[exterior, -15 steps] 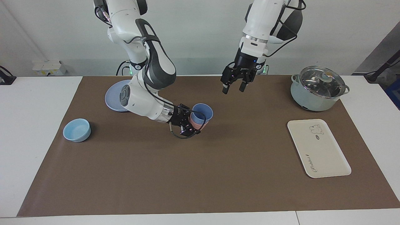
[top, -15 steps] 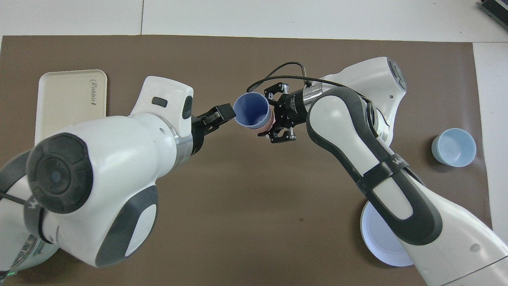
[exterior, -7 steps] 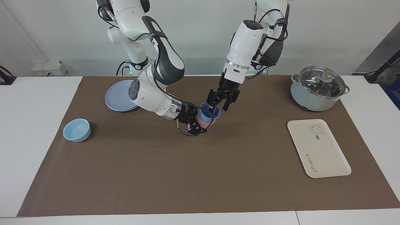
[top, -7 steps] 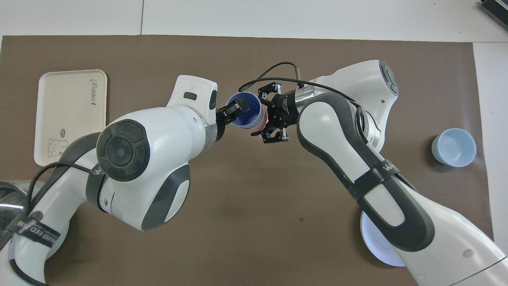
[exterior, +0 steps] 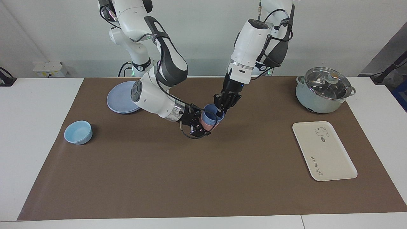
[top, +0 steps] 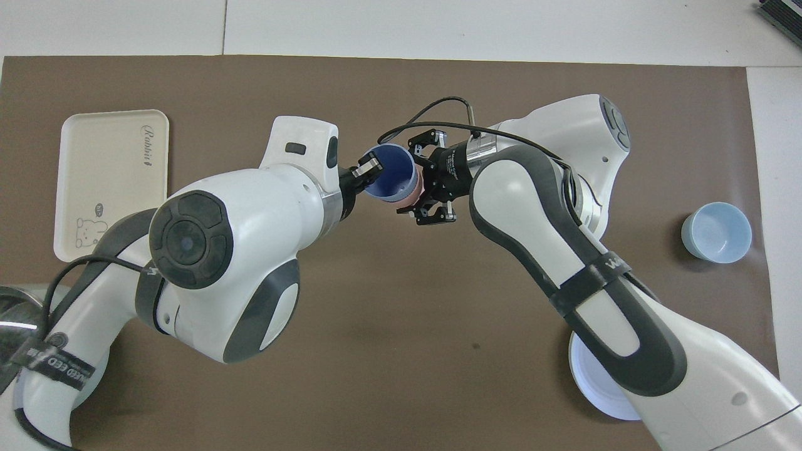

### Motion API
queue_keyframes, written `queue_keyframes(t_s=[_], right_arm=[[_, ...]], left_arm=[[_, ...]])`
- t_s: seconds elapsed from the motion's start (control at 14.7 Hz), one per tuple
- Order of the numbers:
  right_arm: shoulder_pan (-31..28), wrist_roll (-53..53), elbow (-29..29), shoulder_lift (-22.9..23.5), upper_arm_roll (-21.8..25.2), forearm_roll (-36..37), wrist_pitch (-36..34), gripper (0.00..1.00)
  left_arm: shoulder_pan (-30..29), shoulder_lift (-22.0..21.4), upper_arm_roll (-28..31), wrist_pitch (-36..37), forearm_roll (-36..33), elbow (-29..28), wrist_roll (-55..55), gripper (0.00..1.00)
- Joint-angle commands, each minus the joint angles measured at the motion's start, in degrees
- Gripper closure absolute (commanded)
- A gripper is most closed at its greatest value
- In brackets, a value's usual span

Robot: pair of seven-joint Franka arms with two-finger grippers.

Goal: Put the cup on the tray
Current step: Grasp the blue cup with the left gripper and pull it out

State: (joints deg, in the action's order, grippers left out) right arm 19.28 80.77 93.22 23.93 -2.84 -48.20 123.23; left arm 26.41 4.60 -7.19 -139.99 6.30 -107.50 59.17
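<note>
The periwinkle-blue cup (exterior: 210,117) sits nested inside a pink cup (exterior: 208,126), tilted, over the middle of the brown mat. My right gripper (exterior: 200,122) is shut on the pink cup from the side. My left gripper (exterior: 220,112) comes down from above and is pinched on the blue cup's rim, one finger inside it. In the overhead view the blue cup (top: 391,178) lies between the left gripper (top: 366,170) and the right gripper (top: 423,186). The cream tray (exterior: 324,152) lies flat toward the left arm's end of the table, also in the overhead view (top: 106,169).
A lidded pale-green pot (exterior: 322,89) stands near the tray, nearer to the robots. A round blue plate (exterior: 119,98) and a light-blue bowl (exterior: 78,132) lie toward the right arm's end. The brown mat (exterior: 203,178) covers the table.
The left gripper came down from above the mat to the blue cup and closed on its rim. The right gripper shifted the stacked cups slightly toward it and keeps its hold.
</note>
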Motion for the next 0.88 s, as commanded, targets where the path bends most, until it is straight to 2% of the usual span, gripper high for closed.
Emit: queue_keyframes(t_s=[0.0,0.2,0.41,0.61,0.82], right_arm=[[0.32,0.53,1.17,-1.26,-0.06,-1.45,0.70,1.00],[0.32,0.52,1.17,-1.26,-0.06,-1.45,0.70,1.00],[0.32,0.44,1.17,-1.26,-0.06,-1.45,0.70,1.00],[0.06,0.44,1.17,-1.26,0.03,-1.54,0.61,1.00],[-2.48,-0.35,1.61,-1.43,0.03,-1.80,0.26,1.00]], left_arm=[[0.67,0.23,0.78,-0.11,0.65,1.32,2.08,1.00],[0.23,-1.34,0.87,5.15,0.65,3.52,2.09,1.00],[-0.74,-5.03,1.39,15.50,0.65,8.52,1.83,1.00],[-4.86,-6.71,1.48,24.66,0.56,12.92,0.69,1.00],[-12.23,-7.76,1.48,28.98,0.47,12.32,-6.93,1.00]])
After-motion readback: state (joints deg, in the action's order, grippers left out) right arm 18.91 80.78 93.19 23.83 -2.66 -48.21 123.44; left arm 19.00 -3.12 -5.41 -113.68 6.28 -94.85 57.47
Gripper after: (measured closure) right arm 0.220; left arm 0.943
